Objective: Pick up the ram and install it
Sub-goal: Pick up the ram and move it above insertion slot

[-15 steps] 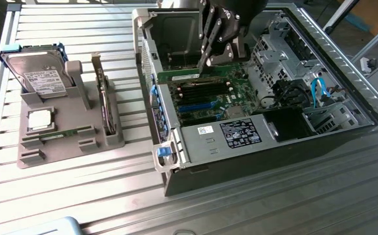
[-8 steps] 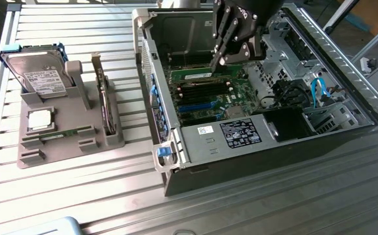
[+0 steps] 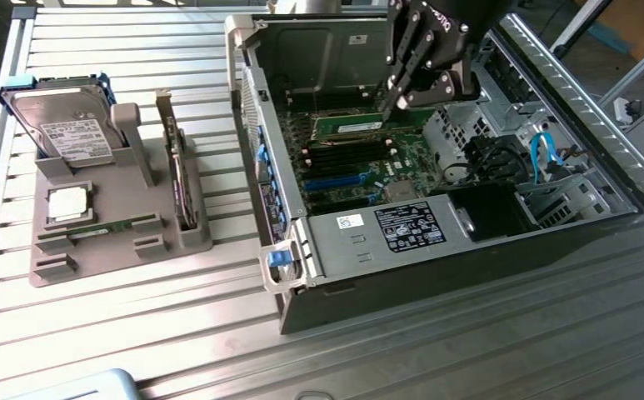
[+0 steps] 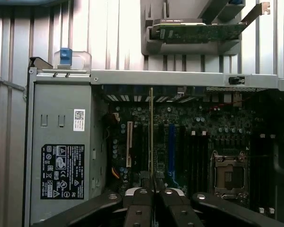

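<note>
Slatted metal tabletop [image 3: 444, 350] is seen under an open computer case [image 3: 411, 275]. Inside the case, the gripper [image 3: 401, 98] is closed on the ram [image 3: 350, 127], which is clamped between the fingers and appears edge-on in the wrist view. The stick is carried just above the motherboard [image 3: 355, 179], near the black memory slots [image 3: 350, 154], and it is not yet seated.

The pick-up is judged complete and the installation step is in hand. Seating is judged to call for the stick's long edge to be lined up with a free slot and pressed straight down, without tilt.

Farther out, on the exterior view's left, a grey holder [image 3: 88, 250] is set with a hard drive [image 3: 72, 133] and an expansion card [image 3: 177, 167] standing in it, well apart from the case.
</note>
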`<action>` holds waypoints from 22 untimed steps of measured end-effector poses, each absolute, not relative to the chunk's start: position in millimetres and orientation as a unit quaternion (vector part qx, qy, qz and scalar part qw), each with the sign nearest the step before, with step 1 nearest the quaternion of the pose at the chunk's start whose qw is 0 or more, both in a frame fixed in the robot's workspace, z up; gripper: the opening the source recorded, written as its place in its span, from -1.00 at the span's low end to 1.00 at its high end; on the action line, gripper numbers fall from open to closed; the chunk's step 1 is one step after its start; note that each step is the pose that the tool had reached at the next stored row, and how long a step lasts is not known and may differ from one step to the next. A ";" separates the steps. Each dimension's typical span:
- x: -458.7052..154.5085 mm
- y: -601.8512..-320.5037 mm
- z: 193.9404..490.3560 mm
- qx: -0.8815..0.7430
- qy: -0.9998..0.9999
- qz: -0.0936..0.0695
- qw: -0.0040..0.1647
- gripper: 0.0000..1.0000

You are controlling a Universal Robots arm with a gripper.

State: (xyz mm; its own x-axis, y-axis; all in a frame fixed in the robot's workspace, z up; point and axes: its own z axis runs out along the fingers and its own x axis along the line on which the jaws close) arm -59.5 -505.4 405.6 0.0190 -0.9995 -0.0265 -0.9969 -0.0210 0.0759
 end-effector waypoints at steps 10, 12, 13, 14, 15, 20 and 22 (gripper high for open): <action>-45.8 -505.6 405.5 0.714 -0.699 -0.036 0.017 -0.76; -46.1 -505.6 405.6 0.714 -0.699 -0.032 0.014 -0.76; -46.4 -505.6 405.6 0.714 -0.699 -0.028 0.010 -0.76; -46.5 -505.6 405.6 0.715 -0.699 -0.026 0.007 -0.76; -46.5 -505.6 405.5 0.715 -0.699 -0.024 0.005 -0.76; -46.6 -505.6 405.5 0.715 -0.699 -0.022 0.003 -0.76; -46.7 -505.7 405.7 0.715 -0.699 -0.021 0.001 -0.76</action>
State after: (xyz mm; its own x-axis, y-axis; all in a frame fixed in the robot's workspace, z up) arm -46.7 -505.7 405.7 0.0225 -0.9993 -0.0285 -0.9992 -0.0234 0.0311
